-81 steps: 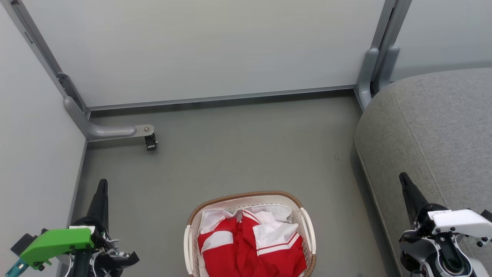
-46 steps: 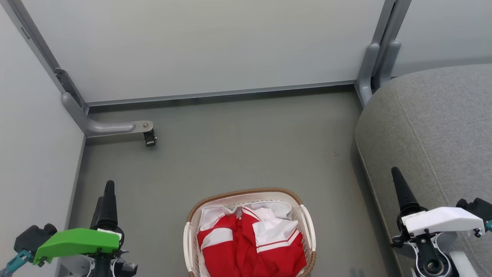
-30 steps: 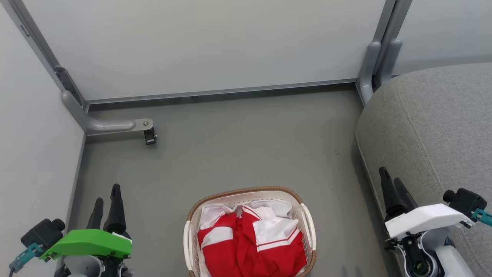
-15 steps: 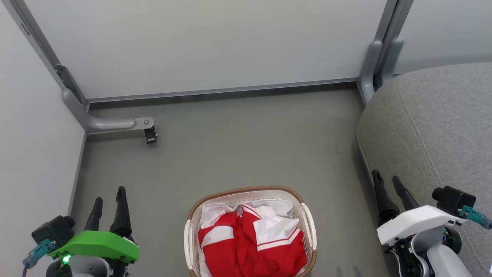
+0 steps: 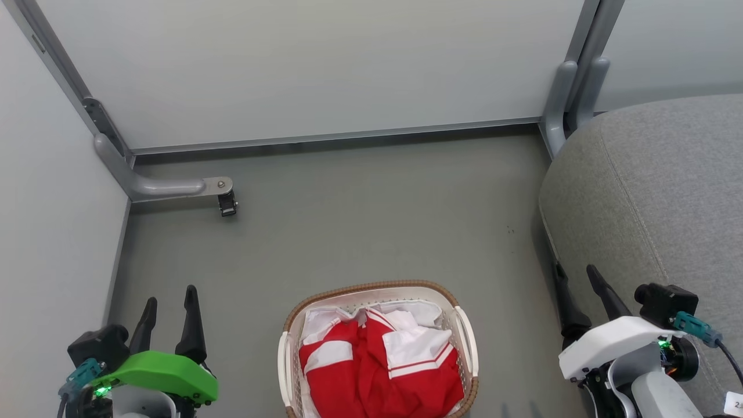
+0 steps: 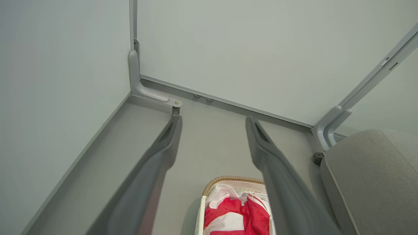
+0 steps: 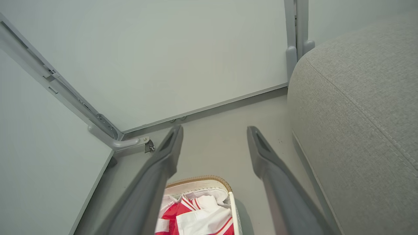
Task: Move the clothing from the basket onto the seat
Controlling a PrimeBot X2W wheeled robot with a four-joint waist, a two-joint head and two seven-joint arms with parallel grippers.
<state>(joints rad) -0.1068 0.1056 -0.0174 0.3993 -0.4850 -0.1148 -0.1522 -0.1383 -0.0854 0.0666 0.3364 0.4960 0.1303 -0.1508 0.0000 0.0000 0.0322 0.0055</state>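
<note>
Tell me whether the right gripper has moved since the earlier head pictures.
Yes. The right gripper has shifted left across the edge of the seat, toward the basket, and it has opened.

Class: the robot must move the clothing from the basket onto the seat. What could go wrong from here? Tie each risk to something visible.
1. The clothing lies bunched against the white sides of the basket; a grasp there might lift the basket too.
2. The right end effector sits close beside the seat; swinging may brush it.
3. The seat's edge is rounded; clothing dropped near it could slide to the floor.
</note>
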